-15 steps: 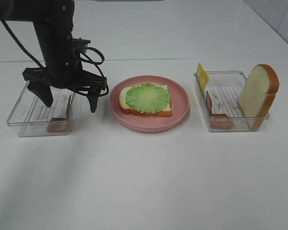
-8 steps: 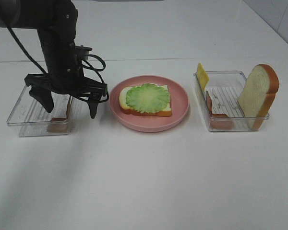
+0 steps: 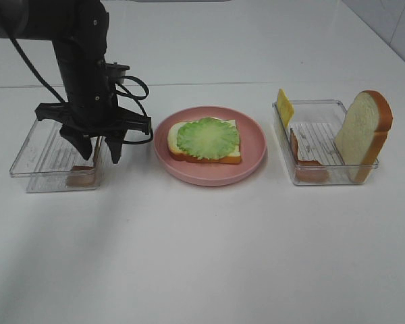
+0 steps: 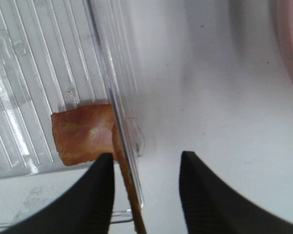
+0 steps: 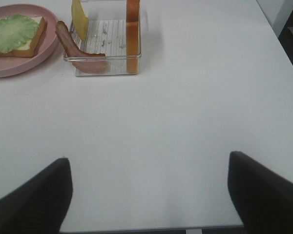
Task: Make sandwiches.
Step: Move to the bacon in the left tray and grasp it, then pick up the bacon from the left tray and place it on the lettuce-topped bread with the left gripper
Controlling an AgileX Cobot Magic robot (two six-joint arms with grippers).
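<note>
The table (image 3: 202,256) has open room at 6 o'clock of the plate (image 3: 256,145), where the sandwich (image 3: 206,140), bread with lettuce, lies; a tray (image 3: 34,152) sits at 9 o'clock. The left gripper (image 4: 145,161) stands part open across that tray's wall and a bacon strip (image 4: 83,134), whose end a finger (image 4: 100,195) hides. The right gripper (image 5: 149,165) is wide open.

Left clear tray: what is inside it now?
A reddish-brown bacon strip shows in the front corner of the left tray, against the wall. The left gripper covers part of the floor there, so more could be hidden.
</note>
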